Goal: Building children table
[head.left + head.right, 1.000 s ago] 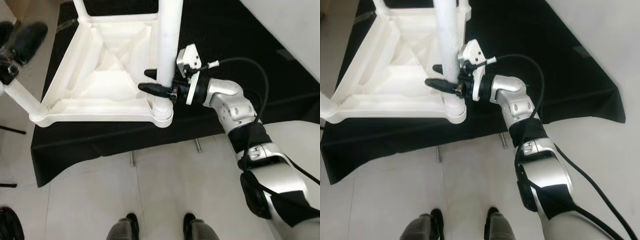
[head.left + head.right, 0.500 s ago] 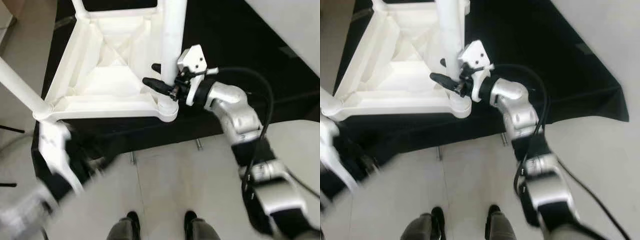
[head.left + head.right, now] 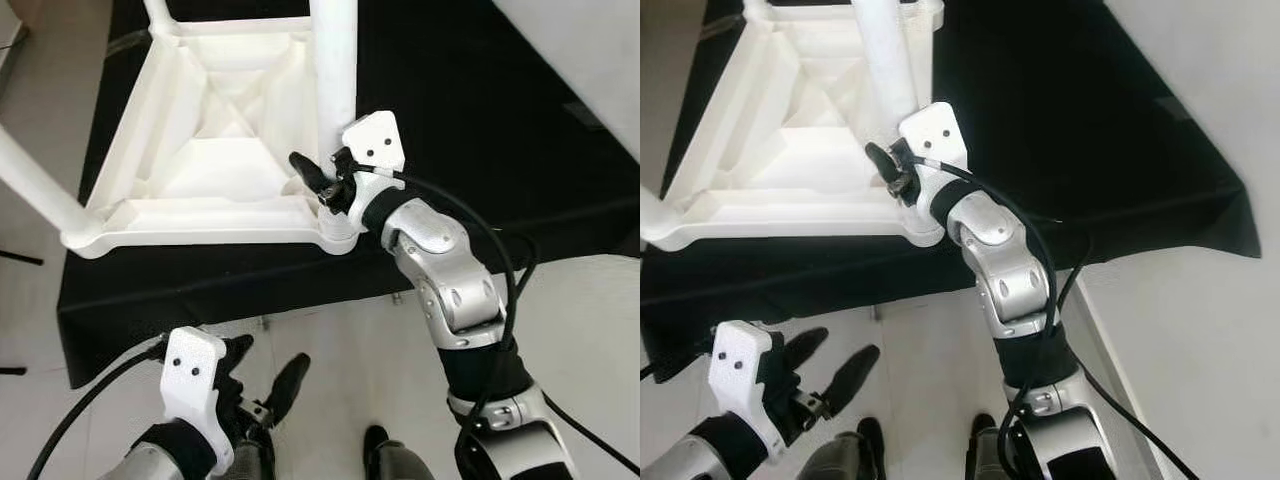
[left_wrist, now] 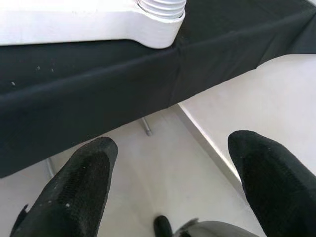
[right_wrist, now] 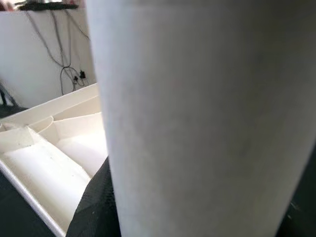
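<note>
A white plastic children's table top (image 3: 215, 150) lies upside down on a black cloth (image 3: 450, 120). A white leg (image 3: 335, 60) stands upright in its near right corner. My right gripper (image 3: 322, 182) is shut around this leg just above the socket, with one black finger (image 3: 303, 170) showing beside it. In the right wrist view the leg (image 5: 207, 113) sits close between the fingers. Another leg (image 3: 35, 185) sticks out of the near left corner. My left gripper (image 3: 265, 365) hovers open over the floor in front of the cloth, holding nothing.
The cloth-covered platform's front edge (image 3: 250, 290) hangs over the white tiled floor (image 3: 340, 360), with thin metal supports (image 3: 265, 322) under it. My feet (image 3: 385, 455) stand just before it. A third leg (image 3: 160, 15) rises at the far corner.
My left arm has swung down into view at the bottom with its gripper open. The right wrist has turned around the upright leg while staying on it.
</note>
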`<state>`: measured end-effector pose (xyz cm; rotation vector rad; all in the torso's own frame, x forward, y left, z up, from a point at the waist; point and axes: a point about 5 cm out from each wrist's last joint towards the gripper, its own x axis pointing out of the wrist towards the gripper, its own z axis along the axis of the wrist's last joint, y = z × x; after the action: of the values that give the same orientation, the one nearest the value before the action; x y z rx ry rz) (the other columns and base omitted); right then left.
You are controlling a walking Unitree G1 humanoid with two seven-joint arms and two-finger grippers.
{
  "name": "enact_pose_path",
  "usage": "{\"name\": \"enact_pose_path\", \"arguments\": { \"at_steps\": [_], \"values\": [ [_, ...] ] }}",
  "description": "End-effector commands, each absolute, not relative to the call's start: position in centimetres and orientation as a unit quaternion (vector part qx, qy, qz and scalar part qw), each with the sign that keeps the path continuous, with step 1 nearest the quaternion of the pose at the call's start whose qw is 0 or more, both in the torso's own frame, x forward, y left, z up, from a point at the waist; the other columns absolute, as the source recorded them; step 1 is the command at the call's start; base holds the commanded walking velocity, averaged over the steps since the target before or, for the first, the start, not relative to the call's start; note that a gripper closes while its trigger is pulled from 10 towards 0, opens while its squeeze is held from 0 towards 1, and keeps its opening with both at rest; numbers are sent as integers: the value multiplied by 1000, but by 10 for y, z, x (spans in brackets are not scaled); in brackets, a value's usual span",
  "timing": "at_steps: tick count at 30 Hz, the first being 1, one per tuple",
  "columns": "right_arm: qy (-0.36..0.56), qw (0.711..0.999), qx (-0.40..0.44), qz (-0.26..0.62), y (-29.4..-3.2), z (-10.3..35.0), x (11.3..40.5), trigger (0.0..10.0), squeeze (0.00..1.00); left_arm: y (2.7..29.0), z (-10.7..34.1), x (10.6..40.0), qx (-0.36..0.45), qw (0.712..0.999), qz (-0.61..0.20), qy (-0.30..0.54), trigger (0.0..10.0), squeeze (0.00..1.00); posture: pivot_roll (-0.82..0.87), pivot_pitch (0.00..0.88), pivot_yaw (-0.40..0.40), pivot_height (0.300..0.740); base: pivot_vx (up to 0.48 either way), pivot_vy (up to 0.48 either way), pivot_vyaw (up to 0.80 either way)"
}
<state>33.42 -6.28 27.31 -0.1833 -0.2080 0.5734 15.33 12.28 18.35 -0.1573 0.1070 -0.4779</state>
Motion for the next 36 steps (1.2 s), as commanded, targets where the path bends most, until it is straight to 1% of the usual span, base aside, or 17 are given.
{"name": "enact_pose_path", "arguments": {
  "at_steps": [1, 6, 11, 12, 13, 16, 17, 18, 21, 22, 24, 26, 27, 30, 33, 35, 36],
  "values": [
    [53, 973, -80, 210, -86, 214, 346, 0, 0, 120, 180, 150, -77, 968, -232, 52, 10000, 0, 11, 395, 28, 740, 0, 0, 0],
    [58, 976, -57, 202, -83, 214, 341, 0, 0, 119, 180, 150, -64, 974, -214, 34, 10000, 0, 13, 396, 32, 740, 0, 0, 0],
    [25, 970, -12, 242, -75, 221, 337, 0, 0, 119, 179, 151, -42, 981, -190, 11, 10000, 0, 9, 392, 37, 740, 0, 0, 0],
    [8, 965, -12, 262, -74, 225, 337, 0, 0, 119, 178, 151, -41, 981, -187, 8, 10000, 0, 10, 391, 37, 740, 0, 0, 0],
    [8, 965, -12, 262, -74, 225, 337, 0, 0, 119, 178, 151, -41, 981, -187, 8, 10000, 0, 10, 391, 37, 740, 0, 0, 0],
    [-54, 938, -42, 339, -68, 240, 338, 0, 0, 118, 178, 151, -41, 982, -187, 5, 10000, 0, 15, 390, 35, 740, 0, 0, 0],
    [-66, 929, -50, 361, -67, 244, 338, 0, 0, 117, 177, 151, -40, 982, -187, 3, 10000, 0, 15, 390, 35, 740, 0, 0, 0],
    [-66, 929, -50, 361, -67, 244, 338, 0, 0, 117, 177, 151, -40, 982, -187, 3, 10000, 0, 15, 390, 35, 740, 0, 0, 0],
    [-89, 897, -60, 429, -63, 254, 337, 0, 0, 116, 176, 150, -40, 981, -187, 1, 10000, 0, 26, 388, 31, 740, 0, 0, 0],
    [-89, 897, -60, 429, -63, 254, 337, 0, 0, 116, 176, 150, -40, 981, -187, 1, 10000, 0, 26, 388, 31, 740, 0, 0, 0],
    [-95, 876, -96, 463, -62, 258, 336, 0, 0, 114, 176, 149, -40, 981, -188, -1, 10000, 0, 33, 388, 29, 740, 0, 0, 0],
    [-95, 876, -96, 463, -62, 258, 336, 0, 0, 114, 176, 149, -40, 981, -188, -1, 10000, 0, 33, 388, 29, 740, 0, 0, 0],
    [-96, 862, -123, 482, -60, 259, 337, 0, 0, 113, 175, 149, -40, 981, -188, -3, 10000, 0, 40, 393, 28, 740, 0, 0, 0],
    [-109, 845, -157, 499, -60, 268, 348, 0, 0, 112, 175, 147, -40, 981, -188, -6, 10000, 0, 46, 400, 25, 740, 0, 0, 0],
    [-112, 841, -160, 505, -60, 271, 349, 0, 0, 112, 175, 147, -41, 981, -189, -6, 10000, 0, 46, 400, 25, 740, 0, 0, 0],
    [-109, 801, -184, 559, -58, 273, 349, 0, 0, 111, 176, 145, -42, 981, -190, -6, 10000, 0, 49, 411, 23, 740, 0, 0, 0],
    [-107, 787, -191, 577, -58, 274, 349, 0, 0, 110, 176, 145, -43, 981, -190, -6, 10000, 0, 49, 413, 21, 740, 0, 0, 0]
  ]
}}
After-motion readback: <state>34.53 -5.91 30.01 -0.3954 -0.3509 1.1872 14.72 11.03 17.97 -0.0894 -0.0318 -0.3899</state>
